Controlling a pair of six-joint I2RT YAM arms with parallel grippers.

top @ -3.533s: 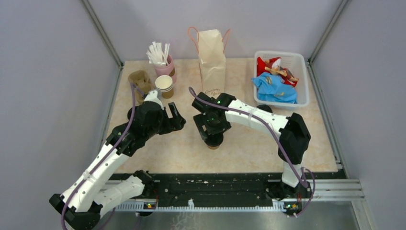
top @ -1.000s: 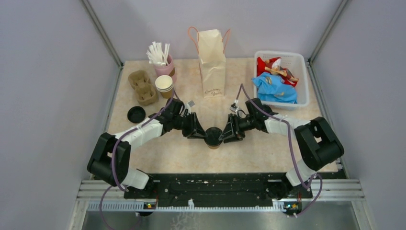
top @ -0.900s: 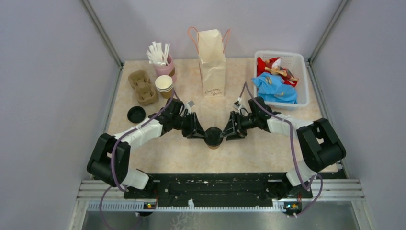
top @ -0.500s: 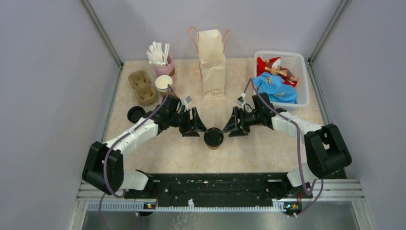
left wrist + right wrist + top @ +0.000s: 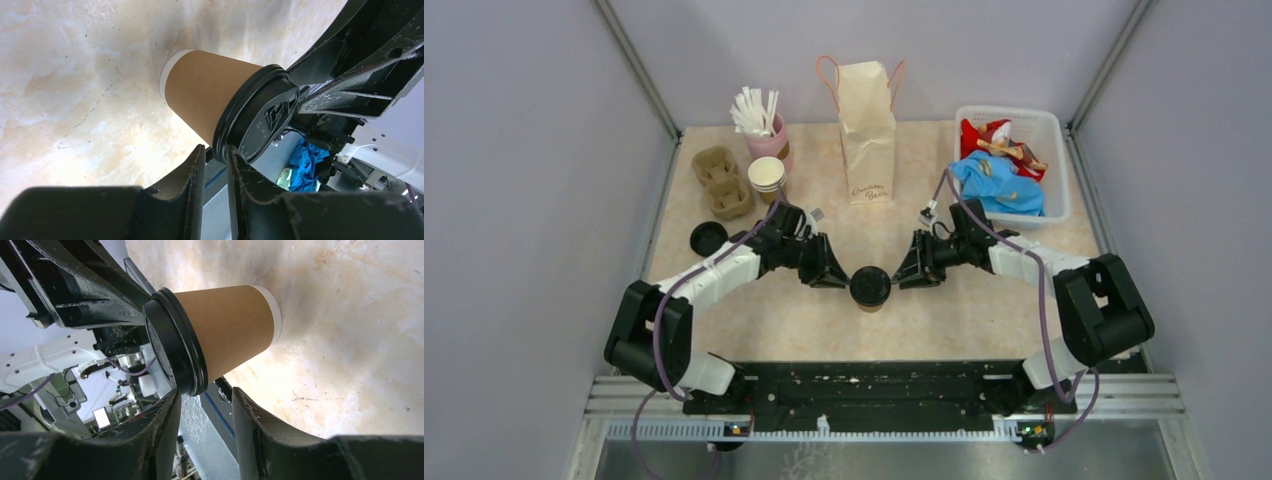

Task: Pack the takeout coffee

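One brown paper coffee cup [image 5: 870,287] with its black lid [image 5: 262,120] on stands upright in the near half of the desk [image 5: 794,325], midway between the left and right edges. The left fingers [image 5: 192,177] show only a narrow slit, with the lid's rim right at it; whether they pinch it I cannot tell. The right fingers [image 5: 162,425] stand apart, flanking the rim's opposite side without clamping it. The paper bag [image 5: 867,125] stands upright at the far edge, well apart from the cup.
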